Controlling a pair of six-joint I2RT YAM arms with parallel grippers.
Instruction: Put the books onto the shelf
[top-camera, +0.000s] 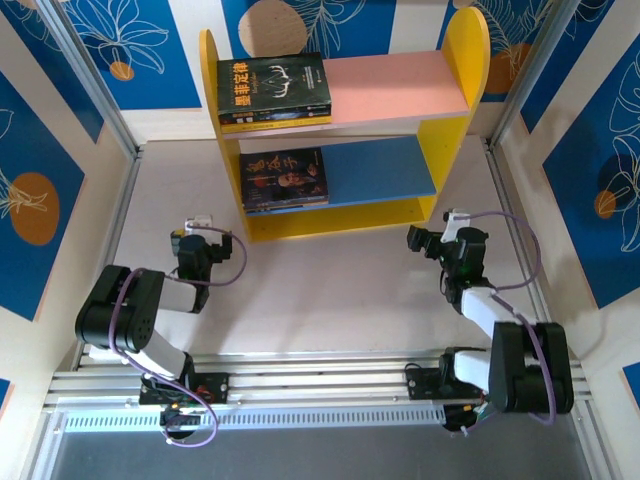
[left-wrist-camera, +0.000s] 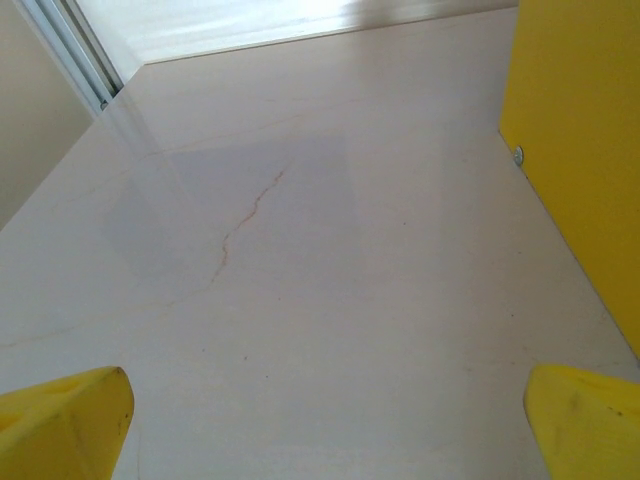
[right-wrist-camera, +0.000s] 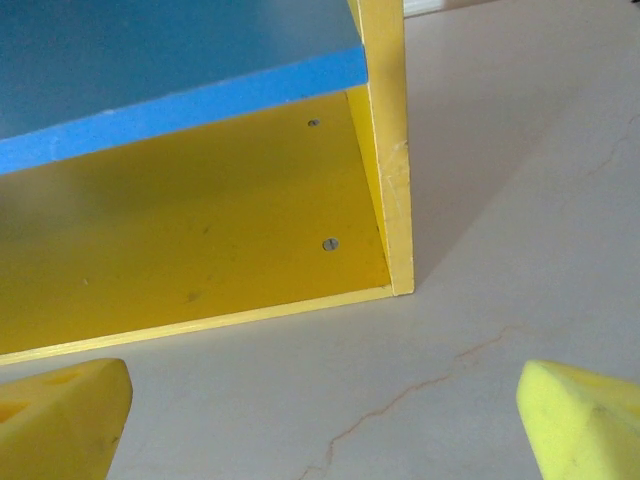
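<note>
on the round-sided shelf (top-camera: 466, 52) lie thin books (top-camera: 273, 90).

Bright, even light, glare on the counter (left-wrist-camera: 330, 300) far ahead of the left end effector (left-wrist-camera: 325, 425), soft grey shadow nearer it, its yellow fingertips (left-wrist-camera: 60, 420) slightly blurred.

One wooden shelf with yellow side panels (top-camera: 465, 60). Two stacks of dark-covered paperback books (top-camera: 273, 88), copies per stack indeterminate. Two black robot arms (top-camera: 125, 315).
</note>
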